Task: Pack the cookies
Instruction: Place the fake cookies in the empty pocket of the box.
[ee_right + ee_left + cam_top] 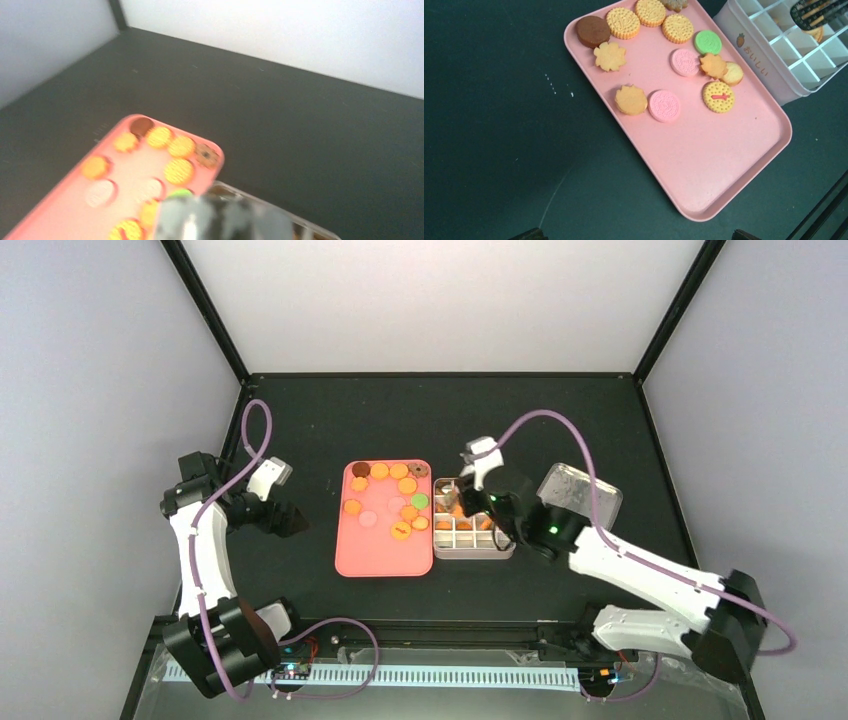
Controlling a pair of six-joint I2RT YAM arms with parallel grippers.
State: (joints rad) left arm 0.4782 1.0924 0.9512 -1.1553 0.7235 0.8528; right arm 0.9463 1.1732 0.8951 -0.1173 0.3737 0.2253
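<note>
In the middle of the black table (440,420) a pink tray (380,558) is lying with its long side running away from the arms. Most of the cookies (380,472) are sitting on its far half. Through the left wrist camera I am seeing them sharply. A dark brown cookie (593,31) is resting in the far left corner, with round orange ones lining the far edge beside it. A green cookie (708,42) is lying towards the right rim, and two pink ones and some flower-shaped orange ones are scattered between. One flower is overlapping a pale round cookie.

Just beside the tray's right edge a white divided box (470,540) is standing, with a few orange cookies lying in its far compartments. The right gripper (468,498) is hanging over those far compartments. Its own camera is giving only a blur, so I cannot tell whether its jaws are pinching anything.

The left gripper (292,520) is hovering to the left of the tray, well apart from it, jaws spread wide and carrying nothing. A clear lid (585,495) is lying to the right of the box.
</note>
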